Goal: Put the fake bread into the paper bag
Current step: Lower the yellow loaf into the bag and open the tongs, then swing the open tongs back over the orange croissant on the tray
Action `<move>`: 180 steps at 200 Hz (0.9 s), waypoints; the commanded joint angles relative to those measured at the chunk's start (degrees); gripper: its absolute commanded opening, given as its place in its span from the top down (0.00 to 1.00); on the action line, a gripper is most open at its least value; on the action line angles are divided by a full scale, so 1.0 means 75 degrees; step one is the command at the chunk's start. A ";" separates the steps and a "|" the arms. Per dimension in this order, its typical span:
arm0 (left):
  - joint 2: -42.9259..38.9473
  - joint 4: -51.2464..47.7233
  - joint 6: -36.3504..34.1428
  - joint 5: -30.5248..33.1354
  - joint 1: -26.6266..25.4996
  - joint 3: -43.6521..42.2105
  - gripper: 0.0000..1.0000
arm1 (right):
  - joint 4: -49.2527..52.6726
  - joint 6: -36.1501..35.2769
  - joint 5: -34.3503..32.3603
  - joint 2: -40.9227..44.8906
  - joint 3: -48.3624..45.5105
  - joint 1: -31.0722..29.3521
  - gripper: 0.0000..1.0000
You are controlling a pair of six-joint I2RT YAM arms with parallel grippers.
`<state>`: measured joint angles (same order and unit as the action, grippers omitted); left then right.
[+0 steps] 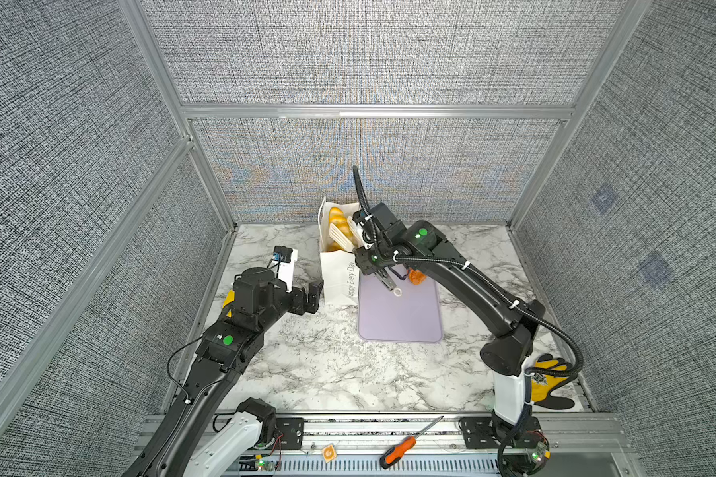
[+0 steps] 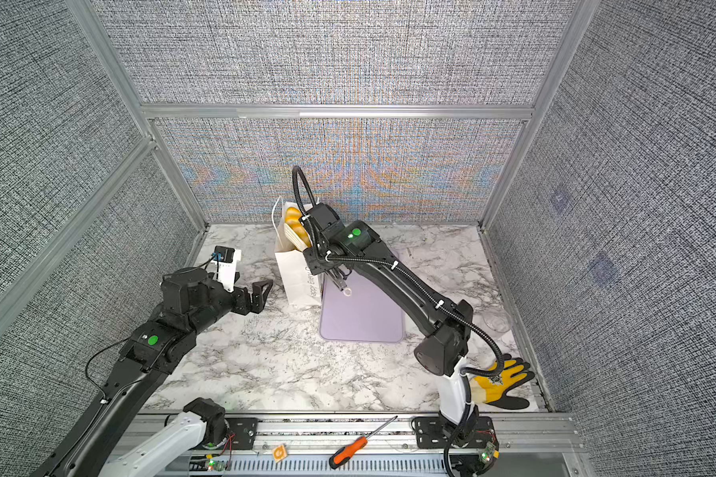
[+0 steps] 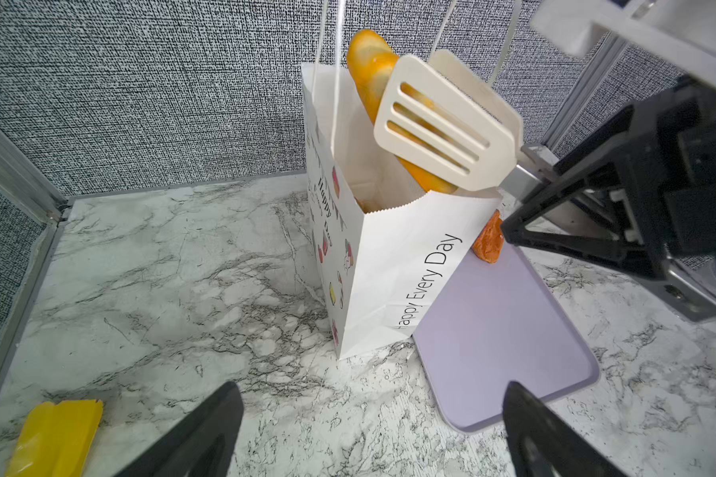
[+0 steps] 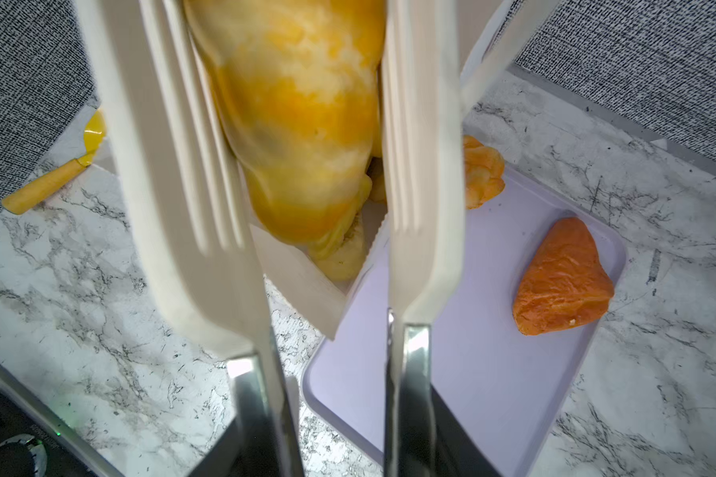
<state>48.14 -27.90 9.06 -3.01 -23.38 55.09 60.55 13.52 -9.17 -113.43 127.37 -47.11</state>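
The white paper bag [image 1: 337, 281] [image 2: 300, 281] [image 3: 397, 264] stands upright at the back of the table. A long golden piece of fake bread [image 1: 335, 215] [image 3: 368, 66] [image 4: 298, 124] pokes out of its open top. My right gripper [image 1: 368, 252] [image 4: 340, 413] is shut on the metal handles of cream slotted tongs [image 3: 443, 128] [image 4: 199, 206], whose blades stand on either side of that bread. A dark orange croissant [image 1: 417, 276] [image 4: 563, 281] and a golden pastry [image 4: 482, 173] lie on the lilac tray [image 1: 402, 322] [image 4: 472, 371]. My left gripper [image 1: 313, 295] [image 3: 371, 396] hangs open left of the bag, holding nothing.
A yellow scoop [image 3: 54, 437] [image 4: 54, 177] lies by the left wall. A yellow glove [image 1: 548, 380] sits at the front right near the right arm's base. An orange-handled screwdriver [image 1: 406, 448] rests on the front rail. Grey walls close in three sides.
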 commanded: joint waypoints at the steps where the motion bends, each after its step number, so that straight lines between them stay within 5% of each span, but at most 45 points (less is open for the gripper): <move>1: 0.0012 0.0181 0.0013 -0.0112 0.0011 -0.0031 0.01 | -0.0001 0.0078 -0.0067 0.0099 0.0097 -0.0014 0.49; 105: 0.0028 0.0170 0.0011 -0.0452 0.0006 -0.0024 0.01 | 0.0302 -0.0007 -0.0163 0.0436 0.0351 -0.0156 0.44; 180: -0.0166 0.0432 -0.0037 -0.0989 -0.0010 -0.0345 0.01 | 0.0322 0.0240 -0.0910 0.1948 -0.1099 -0.0202 0.44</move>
<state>47.31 -27.03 8.99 -8.03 -23.42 53.01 62.78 13.63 -12.19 -102.00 122.26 -48.58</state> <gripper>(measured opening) 0.992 0.563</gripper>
